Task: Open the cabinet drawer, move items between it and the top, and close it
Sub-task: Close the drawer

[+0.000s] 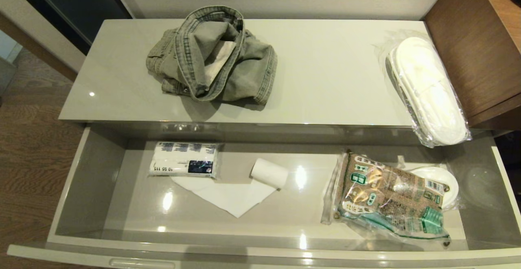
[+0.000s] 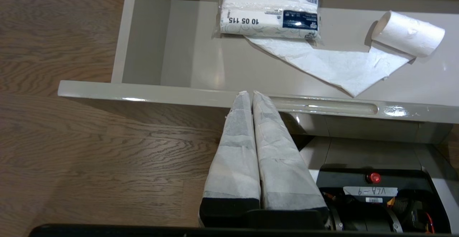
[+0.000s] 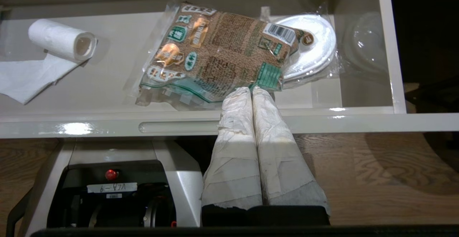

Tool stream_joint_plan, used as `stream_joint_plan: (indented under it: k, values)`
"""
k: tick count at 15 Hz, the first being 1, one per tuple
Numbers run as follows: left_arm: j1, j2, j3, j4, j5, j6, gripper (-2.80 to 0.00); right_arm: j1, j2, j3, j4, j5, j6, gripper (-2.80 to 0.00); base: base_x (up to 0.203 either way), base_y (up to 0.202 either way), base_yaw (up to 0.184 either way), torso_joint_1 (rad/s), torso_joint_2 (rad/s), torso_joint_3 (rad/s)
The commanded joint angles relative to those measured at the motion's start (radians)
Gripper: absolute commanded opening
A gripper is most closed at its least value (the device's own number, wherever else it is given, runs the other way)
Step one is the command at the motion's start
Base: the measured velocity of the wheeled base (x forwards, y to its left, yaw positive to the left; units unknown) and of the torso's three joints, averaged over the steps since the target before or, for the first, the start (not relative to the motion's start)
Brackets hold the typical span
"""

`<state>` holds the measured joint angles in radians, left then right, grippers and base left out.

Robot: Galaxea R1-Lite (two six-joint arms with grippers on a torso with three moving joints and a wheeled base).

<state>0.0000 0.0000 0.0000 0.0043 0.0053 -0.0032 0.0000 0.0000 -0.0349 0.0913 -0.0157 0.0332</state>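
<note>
L pincer (image 2: pixel 250 94) closed, drawer (image 1: pixel 101 167) open, glossy top (image 1: pixel 325 77), wood floor (image 1: pixel 28 155)

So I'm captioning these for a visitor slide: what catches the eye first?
The wide drawer stands pulled open below the top. On the top lie a crumpled denim garment towards the left and wrapped white slippers at the right end. In the drawer, a brown food bag lies on the right, a tissue pack and a part-unrolled paper roll on the left.
</note>
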Motion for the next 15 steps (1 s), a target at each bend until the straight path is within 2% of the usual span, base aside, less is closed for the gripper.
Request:
stream_joint_plan:
  k: [1,6,11,15]
  values:
    - [0.000,0.000,0.002,0.000,0.001,0.000,-2.80,0.000,-0.002,0.000,0.001,-0.001,0.001,-2.80,0.000,0.000,0.000,0.000,0.00,0.000]
    - [0.000,0.000,0.000,0.003,0.004,0.023,-2.80,0.000,-0.002,0.000,0.001,-0.001,0.001,-2.80,0.000,0.000,0.000,0.000,0.00,0.000]
    - [0.000,0.000,0.002,0.005,0.002,0.012,-2.80,0.000,-0.002,0.000,0.001,0.000,0.001,-2.80,-0.086,-0.086,-0.003,0.002,0.01,0.003]
    - [0.000,0.000,0.002,0.005,0.002,0.012,-2.80,0.000,-0.002,0.000,0.001,0.000,0.001,-2.80,0.000,0.000,0.000,0.000,0.00,0.000]
